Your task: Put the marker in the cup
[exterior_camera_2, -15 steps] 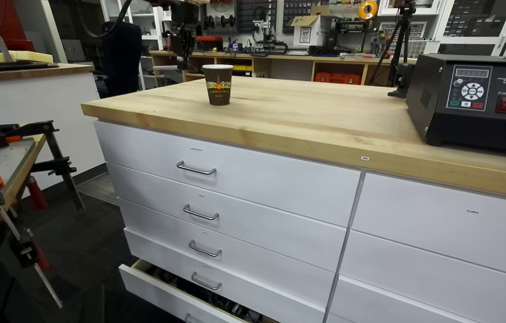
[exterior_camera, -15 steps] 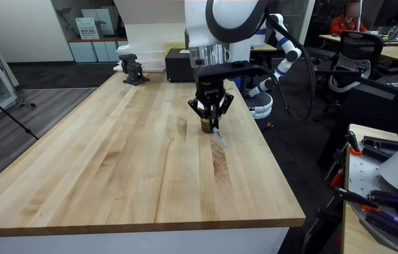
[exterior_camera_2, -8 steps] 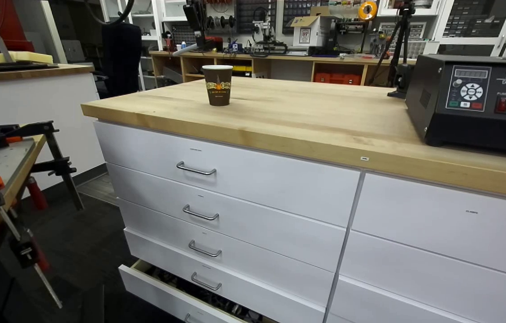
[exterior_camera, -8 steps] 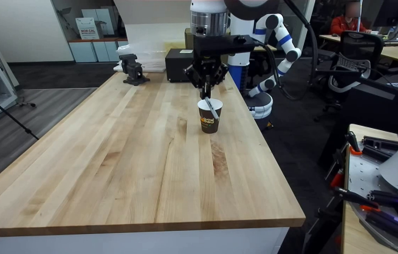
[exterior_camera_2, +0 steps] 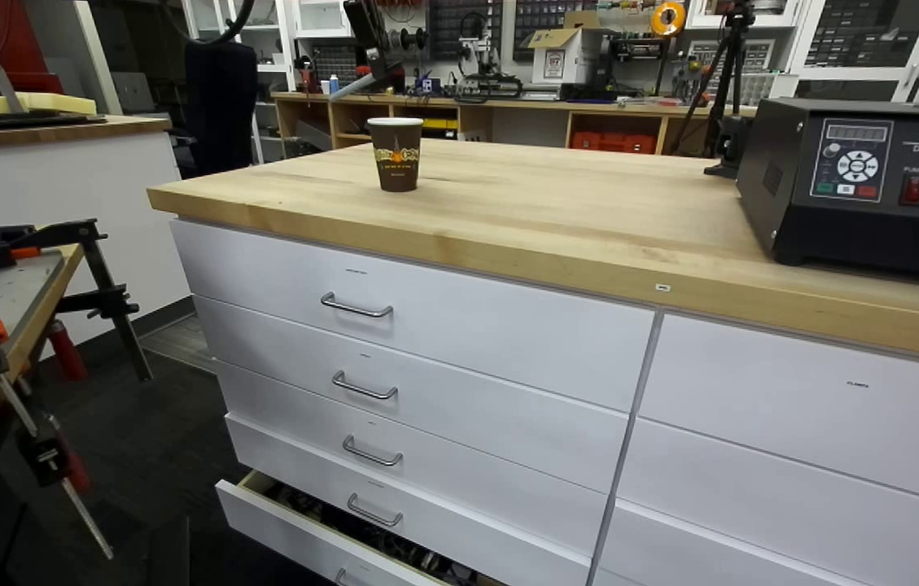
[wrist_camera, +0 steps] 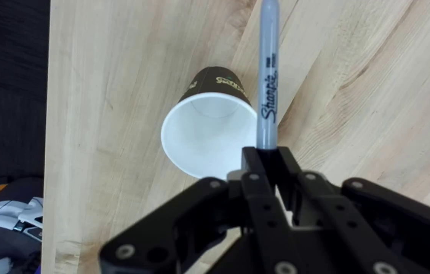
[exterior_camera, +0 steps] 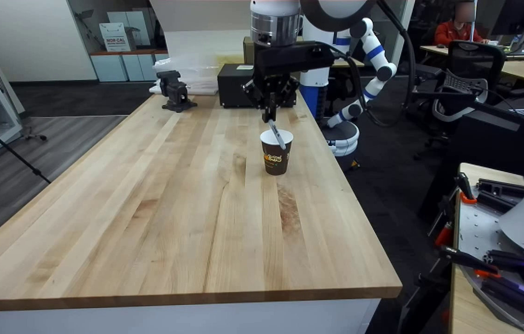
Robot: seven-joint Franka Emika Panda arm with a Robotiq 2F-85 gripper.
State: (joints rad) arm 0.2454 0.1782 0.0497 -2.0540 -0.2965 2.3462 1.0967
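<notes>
A Franka Emika Panda arm (exterior_camera: pixel 275 28) hangs from the 12 o'clock edge of an exterior view, its wrist near vertical over a wooden bench (exterior_camera: pixel 159 232), a dark mount (exterior_camera: pixel 296 58) jutting from it toward 3 o'clock. The gripper (exterior_camera: pixel 269 116) points down, pinching one end of a gray Sharpie marker (wrist_camera: pixel 268 76) between its fingers (wrist_camera: pixel 251 161). From that angle the marker slants toward 5 o'clock, its free end overlapping the rim of a brown paper coffee cup (exterior_camera: pixel 275 160) that stands upright on the bench. In an exterior view where the marker (exterior_camera_2: pixel 353 85) tilts toward 8 o'clock, it hangs in the air above the rim, apart from the cup. The wrist view shows the marker aimed at 12 o'clock, running past the 3 o'clock edge of the cup's white mouth; the cup itself sits at 10 o'clock from the fingertips. In an exterior view, a black vise (exterior_camera: pixel 177 92) stands well apart from the cup at 10 o'clock; in an exterior view, a black box lettered "Desktop CNC" (exterior_camera_2: pixel 874 232) rests at 3 o'clock from it.
</notes>
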